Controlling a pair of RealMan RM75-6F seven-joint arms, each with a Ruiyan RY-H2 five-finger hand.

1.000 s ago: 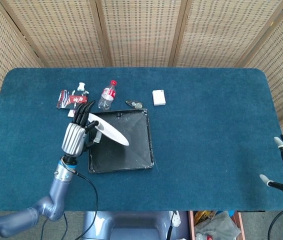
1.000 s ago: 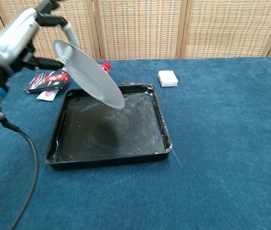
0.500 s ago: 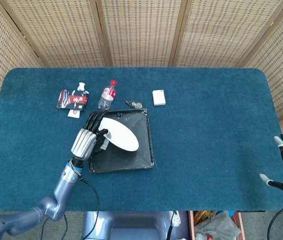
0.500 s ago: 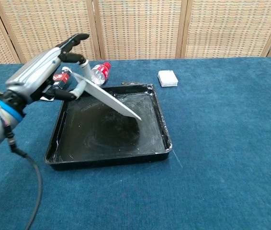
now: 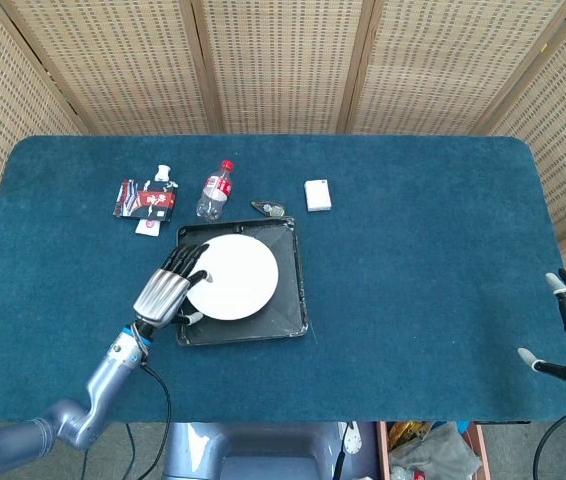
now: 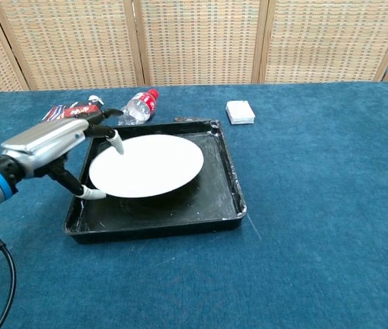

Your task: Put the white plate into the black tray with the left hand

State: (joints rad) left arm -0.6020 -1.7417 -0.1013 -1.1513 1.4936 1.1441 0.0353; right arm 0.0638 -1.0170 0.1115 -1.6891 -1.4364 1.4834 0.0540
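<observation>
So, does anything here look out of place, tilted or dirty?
The black tray has whitish smears on its floor, so it looks dusty or scuffed. The white plate sits over it slightly tilted, its left edge pinched by the left hand. A bottle lies on its side behind the tray.

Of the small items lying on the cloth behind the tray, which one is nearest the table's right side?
The small white box. It lies alone beyond the black tray's far right corner, while the plastic bottle, the red packet and the little dark item lie further left.

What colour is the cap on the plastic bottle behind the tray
Red; the bottle cap shows best in the chest view.
</observation>
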